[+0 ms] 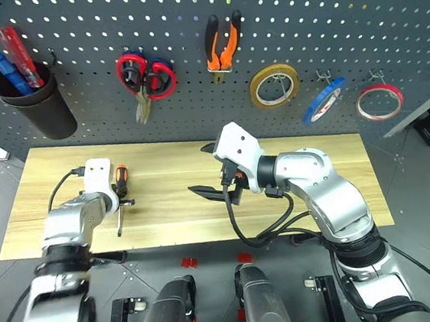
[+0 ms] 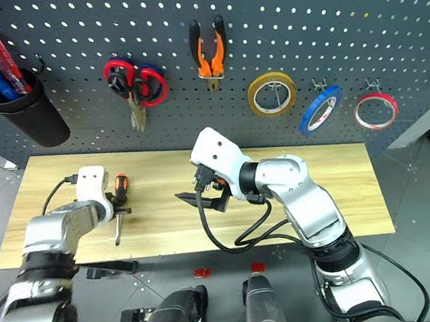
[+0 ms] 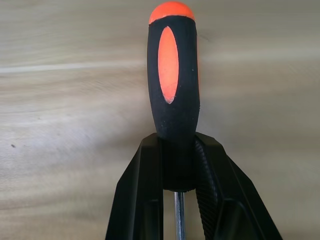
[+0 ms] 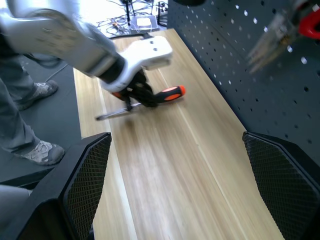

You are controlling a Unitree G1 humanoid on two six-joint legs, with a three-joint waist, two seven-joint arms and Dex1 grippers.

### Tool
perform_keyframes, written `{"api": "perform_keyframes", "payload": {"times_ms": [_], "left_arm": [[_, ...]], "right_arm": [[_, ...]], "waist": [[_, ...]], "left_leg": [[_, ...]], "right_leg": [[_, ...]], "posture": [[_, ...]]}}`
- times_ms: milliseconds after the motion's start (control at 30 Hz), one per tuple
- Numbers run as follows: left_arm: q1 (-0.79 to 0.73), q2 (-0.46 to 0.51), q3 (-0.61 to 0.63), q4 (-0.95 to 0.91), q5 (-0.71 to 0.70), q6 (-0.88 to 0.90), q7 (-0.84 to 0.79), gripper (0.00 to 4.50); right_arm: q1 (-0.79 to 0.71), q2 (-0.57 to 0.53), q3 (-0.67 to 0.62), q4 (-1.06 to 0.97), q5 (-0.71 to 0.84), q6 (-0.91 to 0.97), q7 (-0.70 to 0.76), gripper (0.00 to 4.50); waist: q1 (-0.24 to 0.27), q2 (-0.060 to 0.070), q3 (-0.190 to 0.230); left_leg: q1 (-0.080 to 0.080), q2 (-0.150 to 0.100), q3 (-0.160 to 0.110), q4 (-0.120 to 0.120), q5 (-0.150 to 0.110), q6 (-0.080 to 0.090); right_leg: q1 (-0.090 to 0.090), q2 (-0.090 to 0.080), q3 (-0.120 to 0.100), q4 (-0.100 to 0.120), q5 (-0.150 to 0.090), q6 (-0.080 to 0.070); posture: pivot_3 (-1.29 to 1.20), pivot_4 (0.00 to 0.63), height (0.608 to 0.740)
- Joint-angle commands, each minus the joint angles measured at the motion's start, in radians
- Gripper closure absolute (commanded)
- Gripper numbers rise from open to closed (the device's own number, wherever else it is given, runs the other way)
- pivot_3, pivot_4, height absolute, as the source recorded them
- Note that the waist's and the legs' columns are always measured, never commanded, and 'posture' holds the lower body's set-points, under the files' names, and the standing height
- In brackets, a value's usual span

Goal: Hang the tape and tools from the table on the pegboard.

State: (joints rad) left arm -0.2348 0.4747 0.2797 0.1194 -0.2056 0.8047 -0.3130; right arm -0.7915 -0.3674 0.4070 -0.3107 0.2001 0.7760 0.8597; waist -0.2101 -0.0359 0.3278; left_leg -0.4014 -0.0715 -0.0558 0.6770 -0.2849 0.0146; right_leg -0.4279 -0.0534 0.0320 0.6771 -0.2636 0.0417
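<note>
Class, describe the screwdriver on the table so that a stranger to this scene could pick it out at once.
Start at the long wooden table under the grey pegboard, then go to its left end. There lies the screwdriver, its handle clamped in the left tool. Its handle is black with orange, unlike the red and blue ones in the black cup.

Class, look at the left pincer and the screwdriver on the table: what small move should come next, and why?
Probably lift it straight up. The left pincer has its fingers closed around the lower end of the screwdriver handle, which lies on the table, while the pliers and red tape already hang on the pegboard.
</note>
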Motion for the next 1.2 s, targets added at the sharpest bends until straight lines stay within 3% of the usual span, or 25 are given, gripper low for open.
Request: {"api": "perform_keyframes", "payload": {"times_ms": [33,200,367,767,967,1200], "left_arm": [[0.103,0.028,0.027,-0.254,-0.028,-0.059,-0.045,3.99],[0.333,-0.047,0.105,-0.659,-0.097,-0.151,-0.039,3.99],[0.346,-0.084,0.157,-0.847,-0.136,-0.192,0.006,3.99],[0.083,0.084,0.355,-0.821,-0.296,-0.248,-0.021,3.99],[-0.131,0.203,0.414,-0.680,-0.306,-0.290,0.012,3.99],[-0.219,0.218,0.382,-0.453,-0.232,-0.479,-0.008,3.99]], "right_arm": [[0.032,0.009,-0.053,-0.069,0.028,-0.087,-0.006,0.00],[0.034,0.035,-0.139,-0.103,0.129,-0.010,-0.025,0.00],[-0.013,0.081,-0.186,-0.048,0.133,-0.028,-0.087,0.00],[-0.118,0.135,-0.250,-0.021,0.176,-0.033,-0.157,0.00],[-0.131,0.133,-0.260,-0.014,0.181,-0.037,-0.185,0.00],[-0.184,0.184,-0.241,0.038,0.160,-0.085,-0.232,0.00]], "waist": [[0.003,0.000,0.000],[0.008,0.000,0.000],[0.016,0.000,0.000],[0.019,-0.001,-0.001],[0.019,-0.002,-0.002],[0.013,-0.002,-0.002]], "left_leg": [[-0.001,0.000,0.000,0.000,0.000,0.000],[-0.010,0.001,0.002,0.000,-0.001,0.002],[-0.015,0.001,0.002,0.001,-0.003,0.005],[-0.015,0.001,0.001,0.003,0.002,-0.001],[-0.015,0.001,0.000,0.003,0.002,-0.002],[-0.015,0.002,0.001,0.003,0.004,-0.004]], "right_leg": [[-0.001,0.000,0.000,0.000,0.000,0.000],[-0.008,-0.001,0.001,-0.005,0.001,-0.001],[-0.014,0.000,-0.001,-0.003,0.001,-0.002],[-0.015,0.000,-0.003,0.002,0.002,-0.003],[-0.016,0.000,-0.005,0.003,0.003,-0.005],[-0.018,-0.001,-0.013,0.003,0.004,-0.007]], "posture": [[-0.35,0.341,0.740],[-0.36,0.341,0.740],[-0.30,0.319,0.740],[-0.26,0.271,0.740],[-0.26,0.260,0.740],[-0.28,0.260,0.740]]}}
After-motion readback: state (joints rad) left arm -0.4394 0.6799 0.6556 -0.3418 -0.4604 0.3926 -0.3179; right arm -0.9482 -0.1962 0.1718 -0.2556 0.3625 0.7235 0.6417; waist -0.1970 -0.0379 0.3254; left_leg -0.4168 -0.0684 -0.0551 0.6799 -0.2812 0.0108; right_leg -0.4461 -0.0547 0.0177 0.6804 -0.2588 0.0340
